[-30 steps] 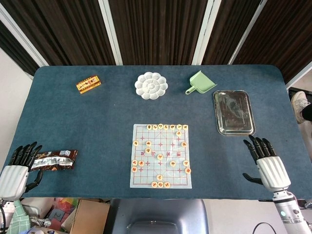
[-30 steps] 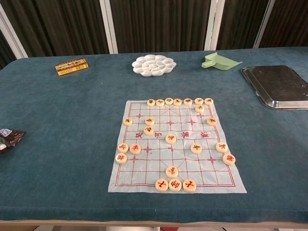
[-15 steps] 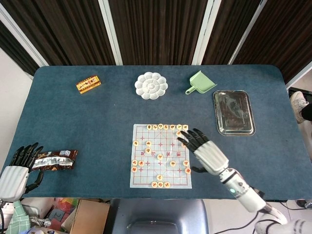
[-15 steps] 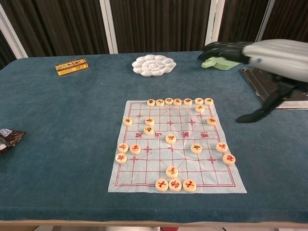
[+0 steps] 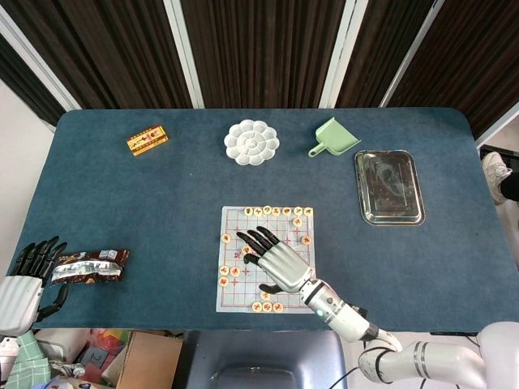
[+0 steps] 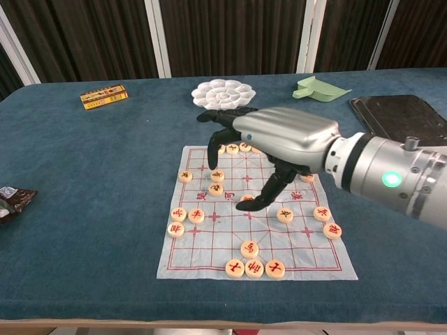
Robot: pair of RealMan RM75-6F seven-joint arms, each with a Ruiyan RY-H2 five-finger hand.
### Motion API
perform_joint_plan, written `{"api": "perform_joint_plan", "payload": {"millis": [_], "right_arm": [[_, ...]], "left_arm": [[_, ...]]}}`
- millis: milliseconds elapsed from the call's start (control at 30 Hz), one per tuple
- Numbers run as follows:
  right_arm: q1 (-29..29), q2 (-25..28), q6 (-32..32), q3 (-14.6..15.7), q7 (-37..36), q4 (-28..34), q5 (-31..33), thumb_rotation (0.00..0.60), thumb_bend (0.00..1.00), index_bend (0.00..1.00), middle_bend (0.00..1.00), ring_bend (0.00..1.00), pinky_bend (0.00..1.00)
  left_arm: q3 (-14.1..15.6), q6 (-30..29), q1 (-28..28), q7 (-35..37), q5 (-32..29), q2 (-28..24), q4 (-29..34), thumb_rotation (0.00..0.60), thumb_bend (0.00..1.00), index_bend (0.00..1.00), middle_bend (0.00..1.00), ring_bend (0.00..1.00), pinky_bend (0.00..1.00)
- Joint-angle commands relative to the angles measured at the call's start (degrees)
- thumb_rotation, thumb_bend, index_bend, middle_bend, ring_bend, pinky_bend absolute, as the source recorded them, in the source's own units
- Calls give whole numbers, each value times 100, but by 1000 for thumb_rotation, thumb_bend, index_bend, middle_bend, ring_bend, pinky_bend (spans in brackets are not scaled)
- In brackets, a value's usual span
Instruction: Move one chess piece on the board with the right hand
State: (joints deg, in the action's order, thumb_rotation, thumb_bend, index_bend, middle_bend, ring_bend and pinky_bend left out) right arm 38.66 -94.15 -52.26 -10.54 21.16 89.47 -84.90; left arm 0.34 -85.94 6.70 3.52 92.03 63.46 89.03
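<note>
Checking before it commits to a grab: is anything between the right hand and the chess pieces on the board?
Nothing visible. The right hand hovers open over the board, its fingertips just above the left-side pieces, with only air between.

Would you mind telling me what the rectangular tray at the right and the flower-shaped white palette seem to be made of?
The rectangular silver tray looks like polished metal, probably stainless steel: it mirrors the surroundings. The flower-shaped white palette looks like glossy moulded plastic, possibly glazed ceramic; its smooth wells catch soft highlights.
</note>
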Motion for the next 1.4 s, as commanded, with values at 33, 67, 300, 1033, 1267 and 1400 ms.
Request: {"api": "perform_joint_plan", "payload": {"millis": [33, 67, 300, 1033, 1267, 1400], "right_arm": [[185, -322, 113, -107, 168, -333, 286, 600, 359, 497, 0, 0, 0], [227, -403, 136, -132, 208, -425, 360, 600, 372, 499, 0, 0, 0], [503, -884, 239, -212, 430, -991, 740, 600, 400, 533, 16, 0, 0], [899, -1619, 397, -92, 639, -1864, 1332, 600, 400, 573, 26, 0, 0], [1005, -1775, 485, -85, 519, -2070, 1406, 600, 447, 573, 26, 0, 0], [1049, -1859, 482, -76, 506, -2205, 1430, 600, 448, 573, 26, 0, 0]], "left_arm": [[10, 18, 8, 0, 12, -1, 3, 600, 449, 0, 0, 0, 0], [15, 21, 10, -2, 20, -1, 5, 600, 449, 0, 0, 0, 0], [27, -39, -6, 39, 73, -15, 5, 600, 449, 0, 0, 0, 0], [66, -102, -28, 234, 156, -94, -30, 600, 449, 0, 0, 0, 0], [67, -147, -33, 273, 195, -98, -53, 600, 449, 0, 0, 0, 0], [65, -165, -43, 339, 188, -113, -71, 600, 447, 0, 0, 0, 0]]}}
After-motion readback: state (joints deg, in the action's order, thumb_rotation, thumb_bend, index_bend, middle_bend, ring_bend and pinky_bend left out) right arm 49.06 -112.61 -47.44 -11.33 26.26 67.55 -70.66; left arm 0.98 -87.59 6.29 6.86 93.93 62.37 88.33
